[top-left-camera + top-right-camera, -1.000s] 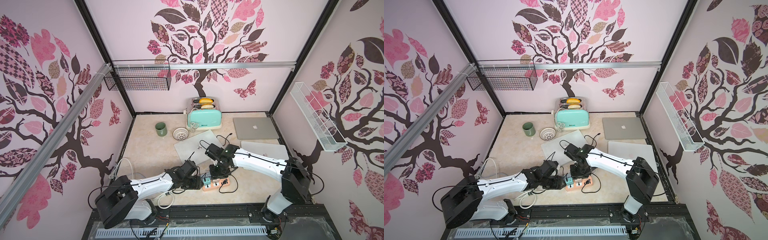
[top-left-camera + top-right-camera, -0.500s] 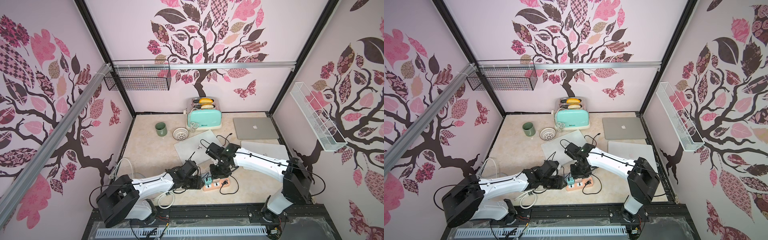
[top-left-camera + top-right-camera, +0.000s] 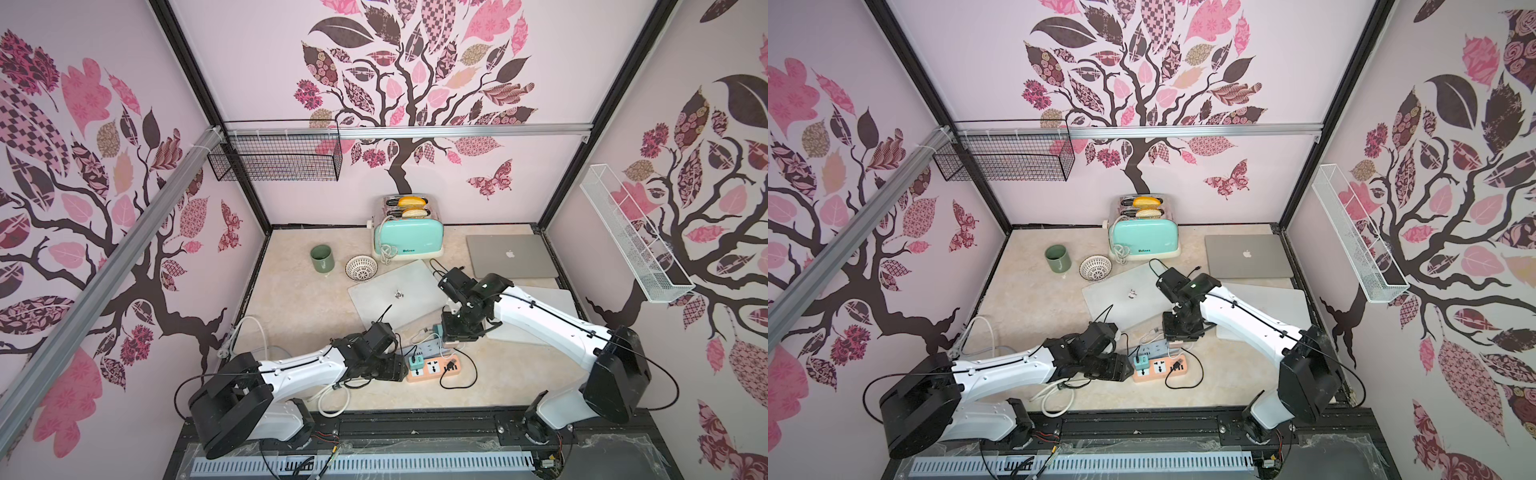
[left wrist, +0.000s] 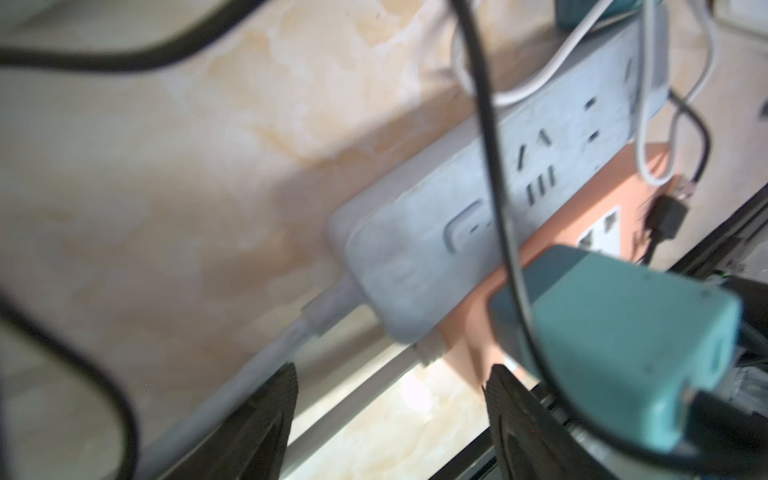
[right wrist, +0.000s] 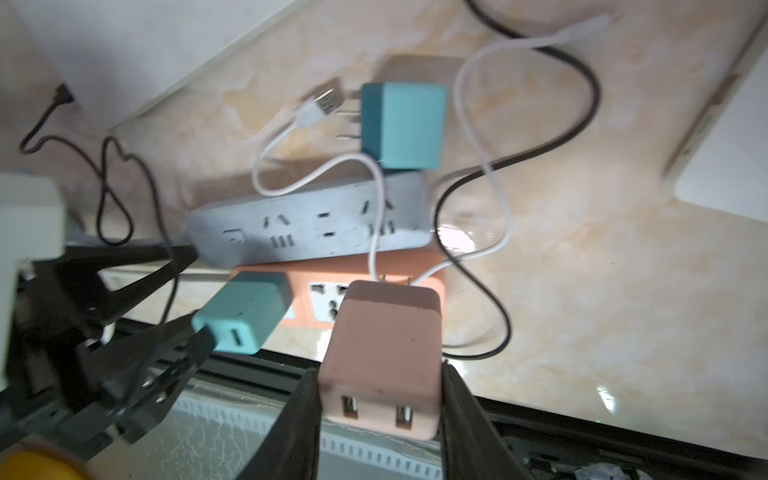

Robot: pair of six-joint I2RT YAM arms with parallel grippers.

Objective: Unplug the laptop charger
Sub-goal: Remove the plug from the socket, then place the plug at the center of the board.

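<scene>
Pink walls [image 3: 257, 62] with tree decals, beige marbled tabletop [image 3: 299, 299], black wire basket [image 3: 278, 160], white wire shelf [image 3: 631, 237]

From where I stand, the left arm [image 3: 299, 368] lies low and nearly flat, stretched forward. The left gripper [image 4: 392, 370] has its jaws spread wide with nothing between them. The right arm [image 3: 548, 320] reaches in from the opposite side with its wrist bent steeply downward. The right gripper [image 5: 380, 399] has its fingers [image 5: 301, 428] clamped on both sides of a pink charger [image 5: 386, 340].
</scene>
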